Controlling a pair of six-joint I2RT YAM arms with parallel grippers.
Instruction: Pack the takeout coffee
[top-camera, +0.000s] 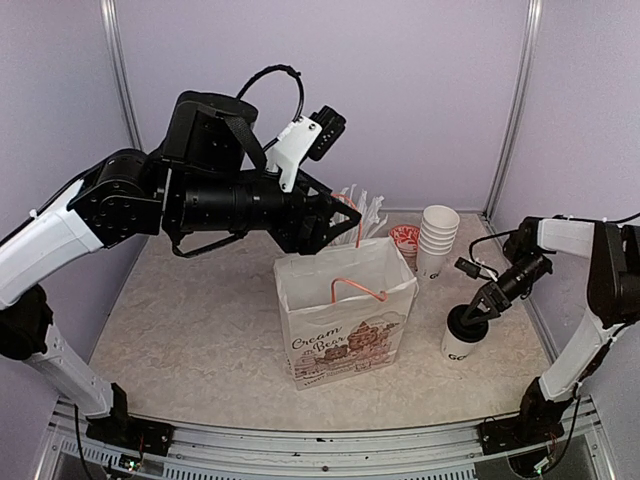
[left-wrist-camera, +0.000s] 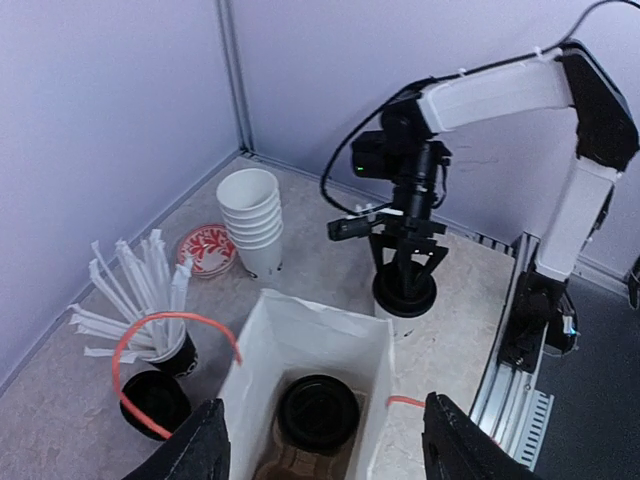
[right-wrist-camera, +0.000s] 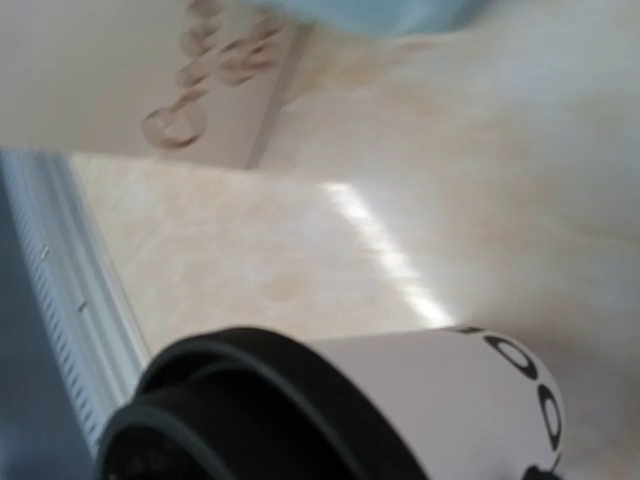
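One cup (left-wrist-camera: 318, 412) sits in the bag (top-camera: 345, 320), the second cup (top-camera: 462, 340) stands on the desk (top-camera: 200, 330) beside it, the right claw (top-camera: 480, 308) straddling its lid (left-wrist-camera: 405, 292) — clamped or not, I cannot tell — likely light, crushable paper, best held just under the lid; the left claw (left-wrist-camera: 328, 445) hangs spread above the bag

Paper bag (top-camera: 345, 325) upright mid-desk (top-camera: 190, 330), mouth open, "Cream Bear" print on front, orange handle (left-wrist-camera: 175, 317) arching over rim. Behind bag: wrapped straws (left-wrist-camera: 130, 290) fanned in dark cup (left-wrist-camera: 182, 355). Stack of plain white cups (top-camera: 438, 240) near back right corner. Red-patterned disc (top-camera: 404, 238) flat just left of stack. Lilac walls (top-camera: 400, 90) around.
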